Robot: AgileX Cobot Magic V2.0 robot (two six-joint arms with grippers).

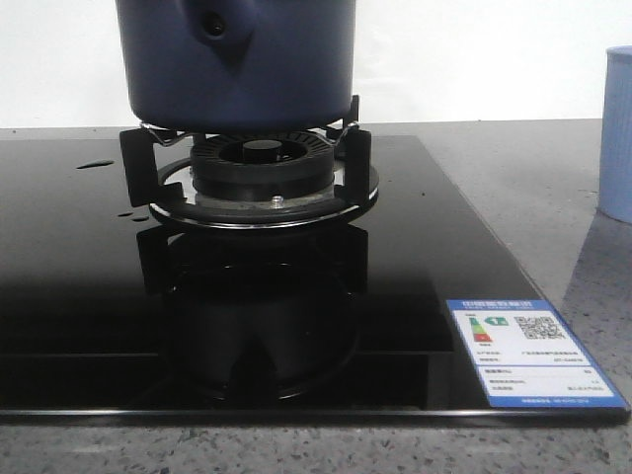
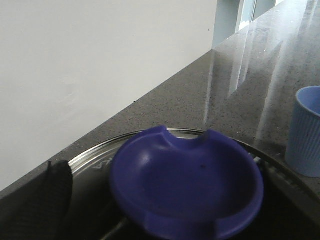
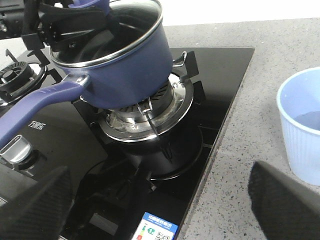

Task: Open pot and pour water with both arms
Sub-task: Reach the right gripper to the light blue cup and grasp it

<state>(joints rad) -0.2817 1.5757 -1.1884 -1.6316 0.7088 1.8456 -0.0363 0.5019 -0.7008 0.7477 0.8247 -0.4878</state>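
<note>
The pot looks heavy and slippery; take its handle, near the released right hand; left hand's state I cannot tell.

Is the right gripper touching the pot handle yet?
Apart. In the right wrist view, the right gripper is open, and its fingers sit clear of the pot's blue handle, with stovetop visible between them.

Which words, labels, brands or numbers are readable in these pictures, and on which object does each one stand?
Energy label sticker on the black glass cooktop: coloured arrows and a QR code; its print is too small to read.
White brand mark on the cooktop near the knob: blurred, not legible.
Pot and cup: no text.
</note>
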